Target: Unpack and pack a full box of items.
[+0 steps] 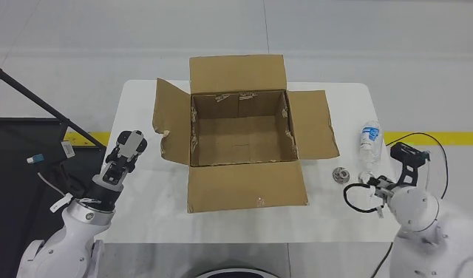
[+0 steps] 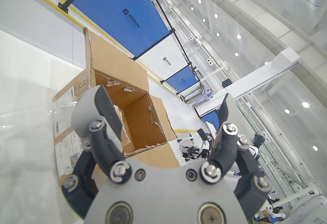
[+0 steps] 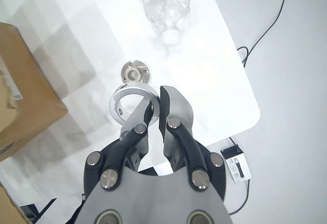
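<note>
While right hand point(image 3: 155, 105) clamps rim of metal ring point(image 3: 115, 107), one finger inside hoop and one outside, we watch where it must go. Ring over worktop point(image 1: 148, 204) at lower right of top view, just beside small flange point(image 1: 341, 173). Bottle point(image 1: 369, 141) on its side beyond, cap toward hand. Box point(image 1: 238, 104) open at frame centre, looks bare inside, lying left of ring. Left hand point(image 1: 134, 137) spread wide, holding nothing, at box's other side. We judge right arm the nearer.

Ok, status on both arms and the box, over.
Left tool open, beside box. Right tool shut on ring. Box open, empty. Bottle, flange outside it.
</note>
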Controlling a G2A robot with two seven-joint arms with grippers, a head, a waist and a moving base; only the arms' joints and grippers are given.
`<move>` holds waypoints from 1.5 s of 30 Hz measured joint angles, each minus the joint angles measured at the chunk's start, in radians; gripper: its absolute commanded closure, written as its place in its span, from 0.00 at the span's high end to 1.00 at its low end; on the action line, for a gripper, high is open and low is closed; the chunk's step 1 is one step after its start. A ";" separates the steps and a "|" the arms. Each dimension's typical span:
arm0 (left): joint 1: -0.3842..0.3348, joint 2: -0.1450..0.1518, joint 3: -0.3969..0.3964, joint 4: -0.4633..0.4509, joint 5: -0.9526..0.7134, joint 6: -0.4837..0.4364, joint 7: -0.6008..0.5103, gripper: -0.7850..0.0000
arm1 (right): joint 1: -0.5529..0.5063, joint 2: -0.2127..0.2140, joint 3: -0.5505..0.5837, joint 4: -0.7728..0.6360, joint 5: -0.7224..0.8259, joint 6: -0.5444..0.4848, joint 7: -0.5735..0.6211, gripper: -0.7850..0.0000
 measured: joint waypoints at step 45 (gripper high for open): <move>0.000 0.000 0.000 0.000 0.000 0.000 0.000 1.00 | 0.125 0.003 -0.038 0.029 0.049 0.060 -0.109 0.95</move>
